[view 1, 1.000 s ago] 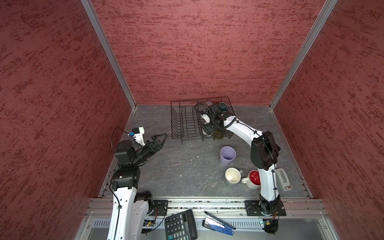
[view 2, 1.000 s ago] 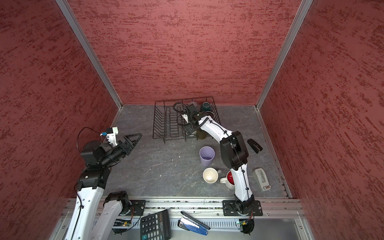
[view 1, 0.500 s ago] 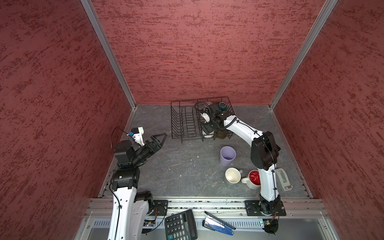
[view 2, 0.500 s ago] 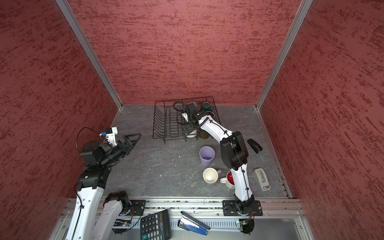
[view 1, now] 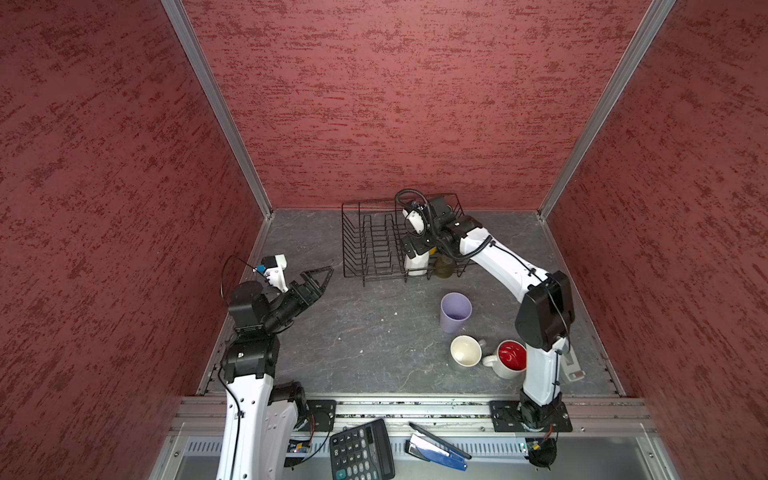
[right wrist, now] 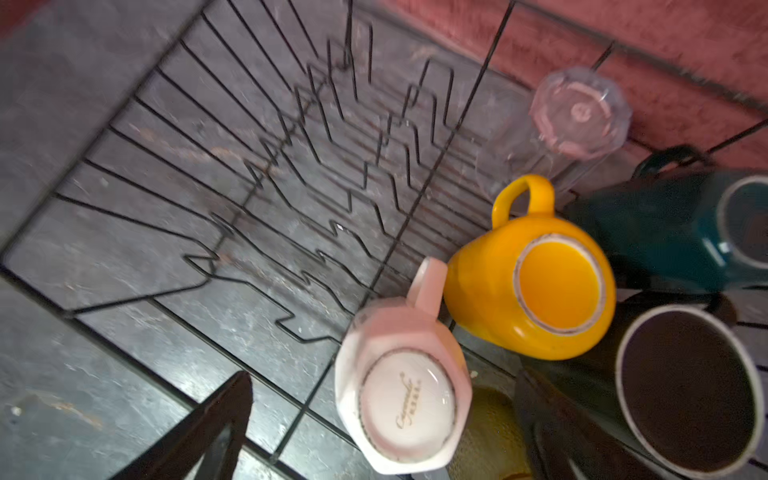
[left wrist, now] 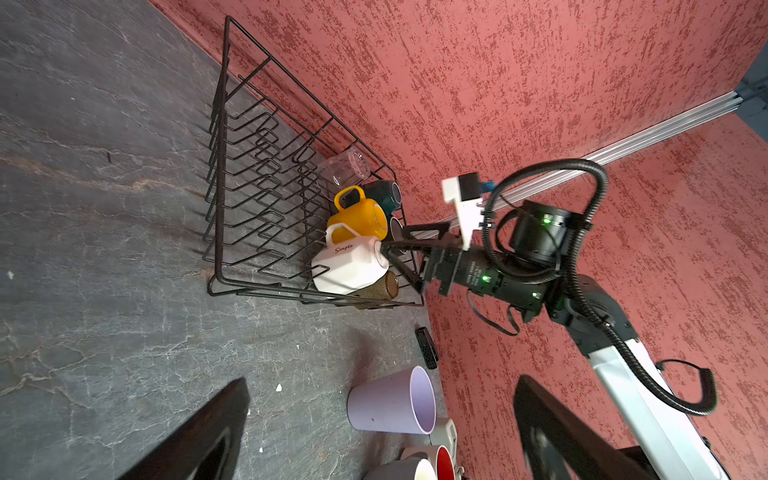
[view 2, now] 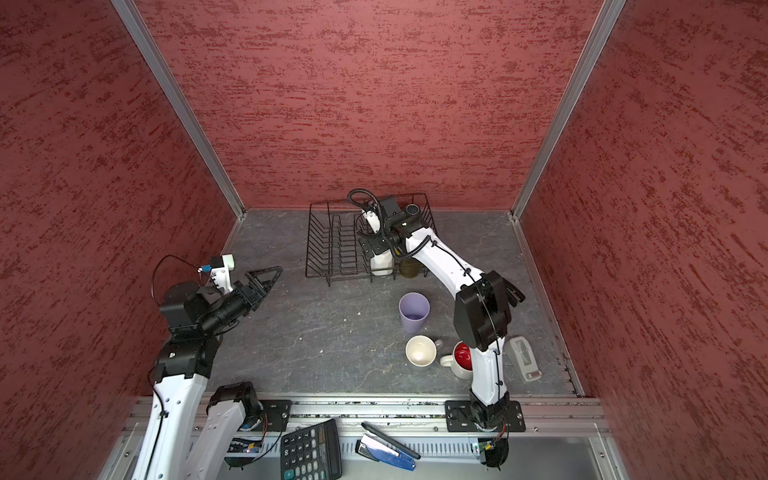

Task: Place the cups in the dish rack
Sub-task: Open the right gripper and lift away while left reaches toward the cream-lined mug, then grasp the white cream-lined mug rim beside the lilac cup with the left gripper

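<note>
The right tool (left wrist: pixel 400 255), released, hangs over the upturned white mug (left wrist: pixel 351 268) at the right end of the dish rack (view 1: pixel 371 245); the left tool (view 1: pixel 326 279), also released, hovers left, and the lavender tumbler (view 1: pixel 455 311) stands on the surface (view 1: pixel 353 332).

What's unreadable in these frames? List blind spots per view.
Yellow mug and black mug: in both top views, all but covered by the right arm over the dish rack.
Olive glass: right wrist view, mostly under the white mug, blurred.
Red-inside mug: left wrist view, cut off by the bottom edge.
Grey device: in a top view, partly behind the right arm; markings too small.
</note>
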